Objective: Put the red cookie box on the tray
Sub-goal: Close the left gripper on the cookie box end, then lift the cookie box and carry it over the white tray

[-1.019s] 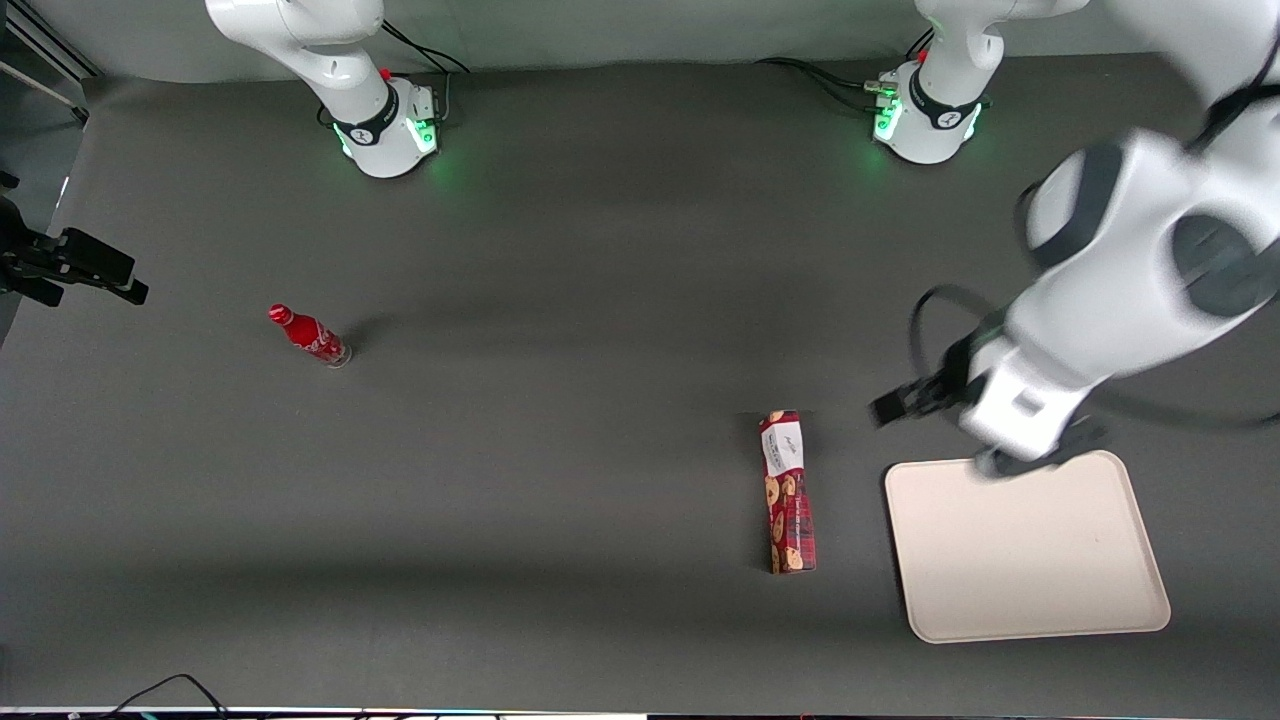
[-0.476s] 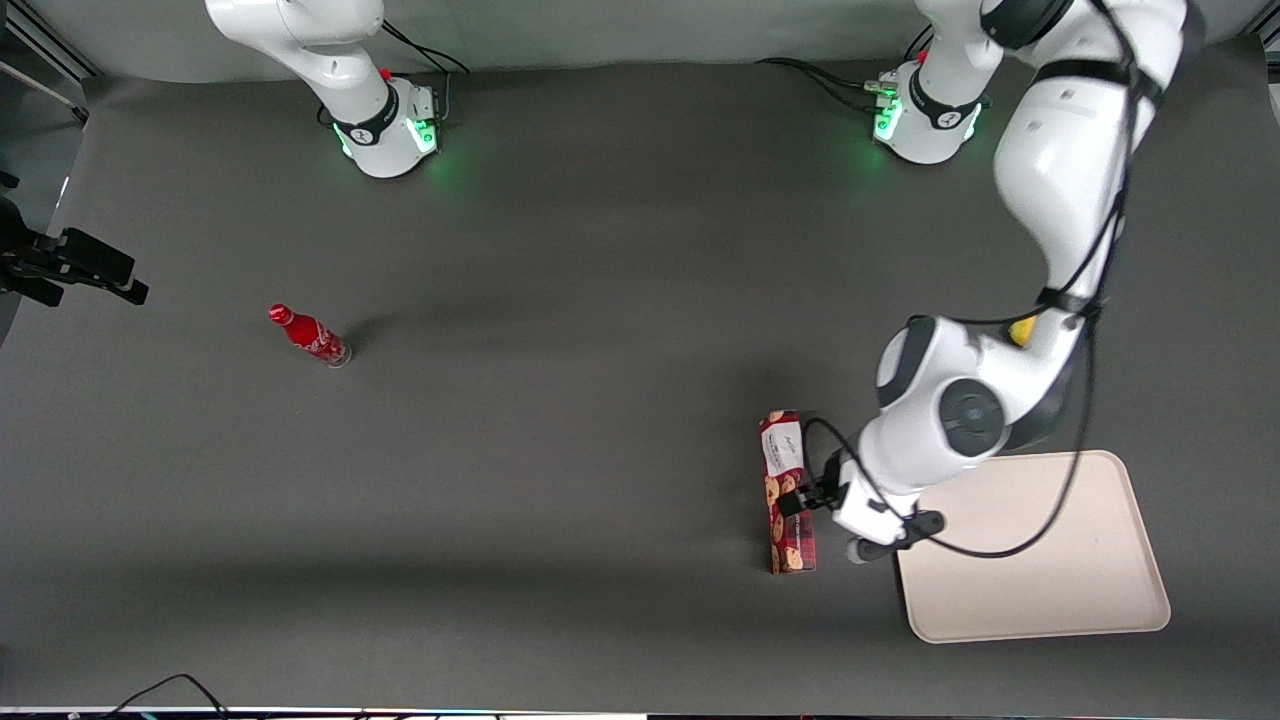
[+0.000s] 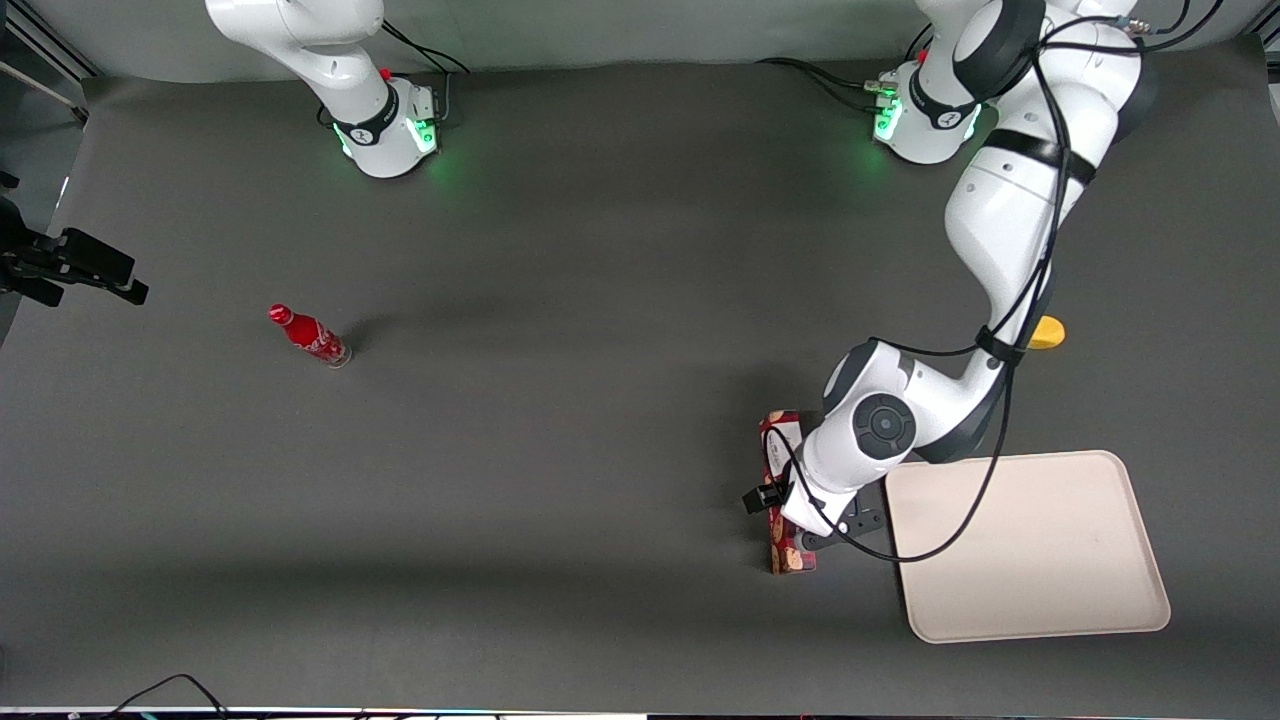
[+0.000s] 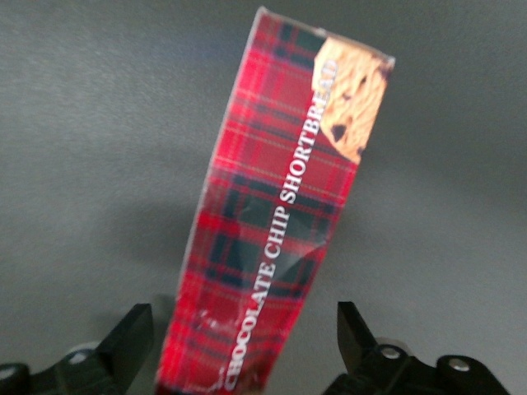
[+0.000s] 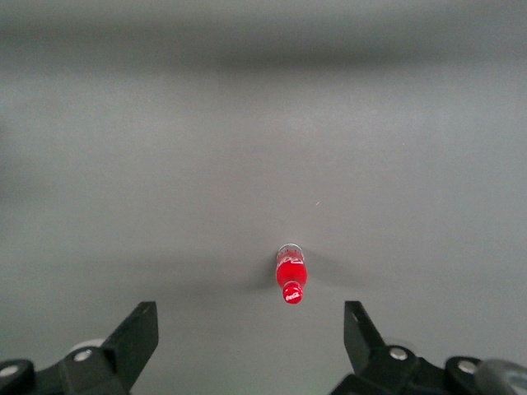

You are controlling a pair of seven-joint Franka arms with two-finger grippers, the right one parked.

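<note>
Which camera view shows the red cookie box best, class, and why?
The left wrist view: the red cookie box fills it, lettering readable, lying between the fingers of the open gripper. In the front view the working arm covers its middle, leaving only both ends showing beside the tray. The right wrist view shows none of it.

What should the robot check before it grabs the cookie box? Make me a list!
1. Claw open: ok, fingers spread on either side of the box.
2. Claw over the box: ok, it sits above the box's middle.
3. Box lying flat on the table: ok.
4. Fingers low enough to grip: cannot tell.
5. Tray free for the box: ok, nothing lies on it.
6. Tray close by: ok, it lies beside the box.
</note>
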